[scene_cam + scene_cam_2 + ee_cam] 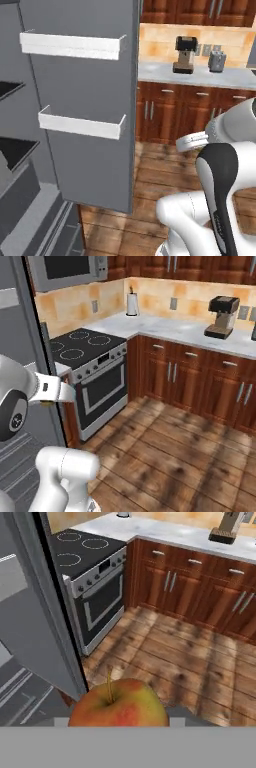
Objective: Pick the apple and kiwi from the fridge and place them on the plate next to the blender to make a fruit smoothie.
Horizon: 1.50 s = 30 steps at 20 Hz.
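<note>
Light was even and bright throughout, with no single source evident. Soft dark patches mottled the floor (190, 657) beyond the gripper. The apple (118, 704), close at the hand camera, looked sharp with a mild sheen. All views were slightly soft and coarse, without glare or edge distortion.

One apple (118, 704) sits in the hand view. The open fridge (85, 100) door carries two white bins (80, 125). One coffee machine (184, 54) stands on the counter (200, 76), one stove (95, 373) shows four burner rings, and perhaps one toaster (217, 61).
</note>
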Motion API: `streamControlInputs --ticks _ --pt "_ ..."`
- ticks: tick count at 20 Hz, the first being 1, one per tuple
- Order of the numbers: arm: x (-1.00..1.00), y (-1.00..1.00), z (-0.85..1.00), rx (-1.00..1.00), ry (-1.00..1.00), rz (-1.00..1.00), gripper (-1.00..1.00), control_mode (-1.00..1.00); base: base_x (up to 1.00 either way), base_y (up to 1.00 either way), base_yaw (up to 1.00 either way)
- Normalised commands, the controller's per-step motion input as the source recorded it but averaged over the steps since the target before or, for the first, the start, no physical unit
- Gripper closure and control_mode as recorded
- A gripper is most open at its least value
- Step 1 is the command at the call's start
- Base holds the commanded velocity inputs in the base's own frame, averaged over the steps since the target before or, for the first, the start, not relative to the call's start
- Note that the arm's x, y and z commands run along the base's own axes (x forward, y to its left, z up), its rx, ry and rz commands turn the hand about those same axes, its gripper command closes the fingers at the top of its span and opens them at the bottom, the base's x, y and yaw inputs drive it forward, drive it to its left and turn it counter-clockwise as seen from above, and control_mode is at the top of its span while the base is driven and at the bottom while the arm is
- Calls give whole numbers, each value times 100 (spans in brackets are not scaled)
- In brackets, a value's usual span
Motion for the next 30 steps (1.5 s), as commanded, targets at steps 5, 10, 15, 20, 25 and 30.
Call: streamControlInputs --ticks 5,10,15,20,25,30 --pt "0 0 0 0 0 0 100 100 1 -100 -66" --pt "0 0 0 0 0 0 100 100 70 -77 -47" --pt "0 0 0 0 0 0 100 100 100 -15 -24" --pt "0 0 0 0 0 0 100 100 100 0 -25" --pt "0 0 0 0 0 0 100 100 87 -6 -58" --pt "0 0 0 0 0 0 100 100 72 -20 -62"
